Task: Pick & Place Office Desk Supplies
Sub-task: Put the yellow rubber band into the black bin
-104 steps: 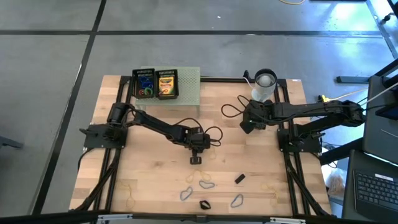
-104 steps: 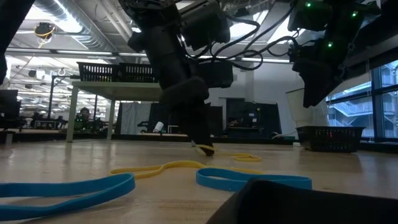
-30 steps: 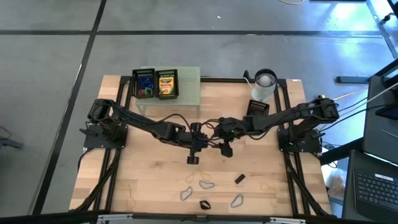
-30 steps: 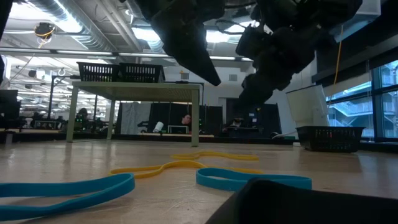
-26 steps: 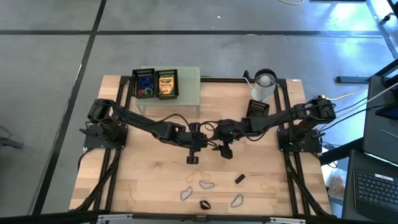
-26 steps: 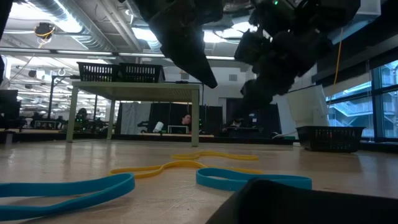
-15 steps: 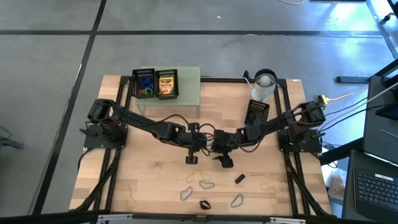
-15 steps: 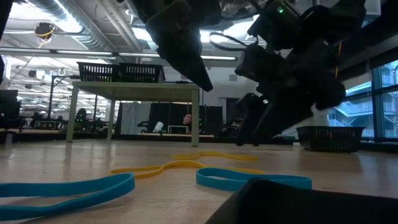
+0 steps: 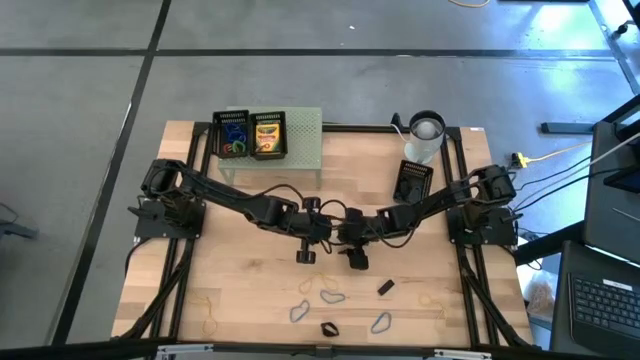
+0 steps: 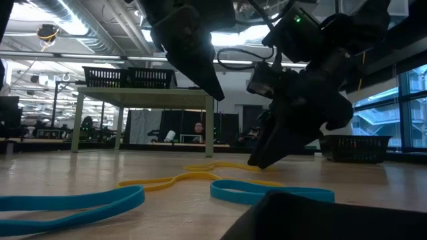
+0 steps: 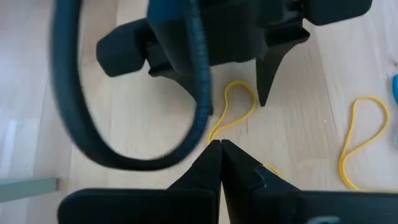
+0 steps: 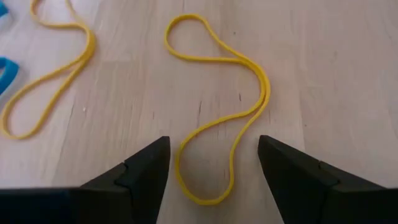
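A pale wooden table [image 9: 250, 290] stands on a grey concrete floor, and the low view looks past it into a workshop with benches and ceiling lights. At the table's far edge a pale green perforated stand [image 9: 300, 140] carries two black mesh baskets, one with a yellow crayon box [image 9: 266, 135], the other with blue, red and green loops [image 9: 234, 140]. A white cup with a black rim [image 9: 424, 135] and a small black mesh tray [image 9: 411, 181] sit well beyond the right hand.

The right hand [image 9: 354, 260] is low at mid-table, its two dark fingers [image 12: 140, 171] spread wide and holding nothing. Between them on the wood lies a thin yellow rubber band [image 12: 217, 109], a long narrow loop pinched at its middle, its long axis running straight away from the hand. A second yellow rubber band [image 12: 46, 78] lies just beside it, slanting off to one side.

The left hand [image 9: 305, 256] hangs just beside the right one, raised off the table, fingers [image 11: 214, 165] pressed together on nothing, tips pointing down. Both arms reach inward from opposite edges of the table and nearly meet; a black cable of the right arm crosses in front of the left wrist camera.

Nearer the front edge, past both hands, lie blue rubber bands [image 9: 331, 296], two small black clips [image 9: 385, 287] and more thin tan bands [image 9: 210, 322].
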Robot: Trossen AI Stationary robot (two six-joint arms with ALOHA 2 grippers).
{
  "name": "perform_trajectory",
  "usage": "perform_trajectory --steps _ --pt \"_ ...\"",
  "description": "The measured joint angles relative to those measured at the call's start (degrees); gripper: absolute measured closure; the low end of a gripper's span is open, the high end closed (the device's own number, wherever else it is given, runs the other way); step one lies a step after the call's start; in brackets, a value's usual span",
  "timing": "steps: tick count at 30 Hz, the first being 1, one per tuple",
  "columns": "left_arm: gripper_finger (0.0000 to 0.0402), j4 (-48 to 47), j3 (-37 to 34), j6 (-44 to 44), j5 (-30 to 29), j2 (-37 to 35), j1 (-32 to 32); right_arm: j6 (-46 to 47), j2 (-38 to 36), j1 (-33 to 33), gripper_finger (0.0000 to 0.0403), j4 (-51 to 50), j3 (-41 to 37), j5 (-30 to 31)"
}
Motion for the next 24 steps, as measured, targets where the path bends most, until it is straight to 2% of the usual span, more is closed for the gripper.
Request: perform_trajectory --steps 3,8,13,16,24 --pt "0.0397 0.0 0.0 0.1 -0.9 0.0 0.0 1.6 0.0 0.0 0.0167 -0.1 0.0 0.1" --pt "0.0397 0.0 0.0 -0.3 -5.7 0.0 0.0 1.0 0.1 0.3 0.0213 -0.3 0.0 0.5" --pt "0.0398 -0.8 0.0 -0.8 -6.3 0.0 0.0 -1.9 0.2 1.7 0.0246 -0.3 0.0 2.6" --pt "0.0397 -0.8 0.0 -1.0 -6.2 0.0 0.0 -1.1 0.2 1.8 0.0238 -0.2 -0.1 2.4" --pt "0.0398 -0.8 0.0 1.7 -6.2 0.0 0.0 -1.0 0.2 1.9 0.0181 -0.1 -0.1 0.3"
